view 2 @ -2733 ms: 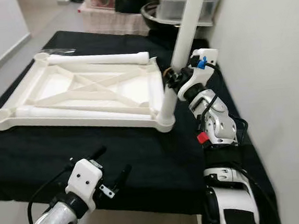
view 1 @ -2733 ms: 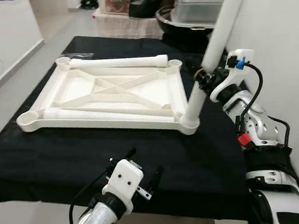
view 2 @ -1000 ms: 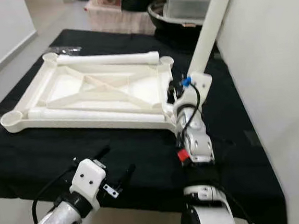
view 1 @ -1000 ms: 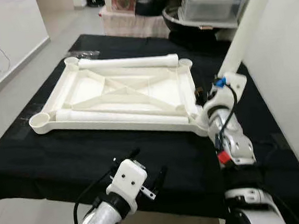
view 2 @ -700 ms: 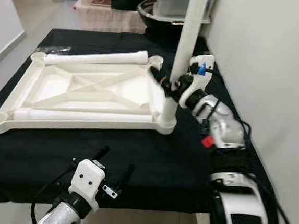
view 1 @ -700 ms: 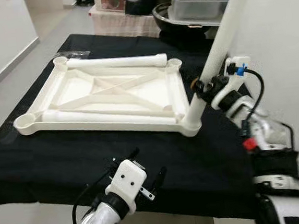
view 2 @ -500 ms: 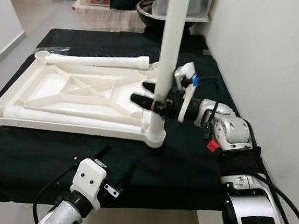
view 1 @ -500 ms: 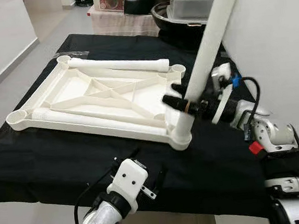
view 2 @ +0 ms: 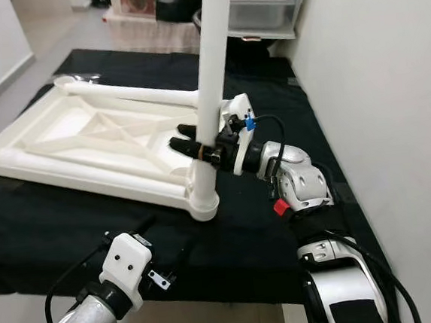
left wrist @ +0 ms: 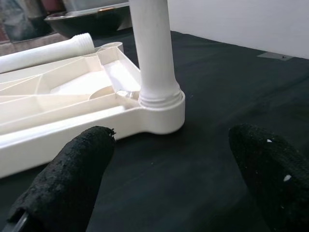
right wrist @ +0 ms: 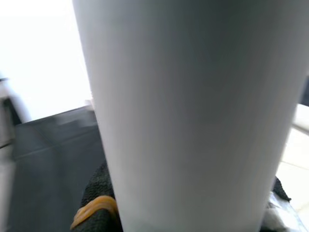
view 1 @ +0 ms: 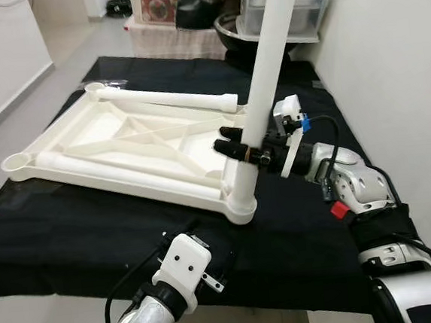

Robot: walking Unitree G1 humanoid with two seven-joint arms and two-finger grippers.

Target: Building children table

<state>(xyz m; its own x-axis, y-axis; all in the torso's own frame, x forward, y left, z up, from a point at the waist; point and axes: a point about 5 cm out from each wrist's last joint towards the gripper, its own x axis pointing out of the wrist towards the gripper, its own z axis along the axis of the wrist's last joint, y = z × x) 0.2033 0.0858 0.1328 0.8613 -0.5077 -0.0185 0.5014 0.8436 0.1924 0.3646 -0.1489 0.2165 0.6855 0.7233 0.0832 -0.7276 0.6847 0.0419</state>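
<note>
Right hand grips the upright leg low down, its black fingers closed around the tube just above the corner socket of the tabletop. In the left eye view the white tabletop lies upside down on the black-covered desk, and the held leg stands nearly straight in the tabletop's near right corner. Two more legs lie flat along the tabletop's long sides: one by the far edge, one by the near edge. The left hand hangs at the desk's front edge, in front of the tabletop and not touching it.

The right eye view gives the same layout, the leg rising out of the socket with the right hand clamped on it.

From the left wrist, the left hand's fingers stand wide apart and hold nothing; the leg's collar sits down in the socket.

From the right wrist, the leg is pressed close between the dark fingers.

By my reading, the step in hand is seating the first leg. Next it likely needs turning or pressing until firm, then letting go to fetch another leg for a free corner of the tabletop.
</note>
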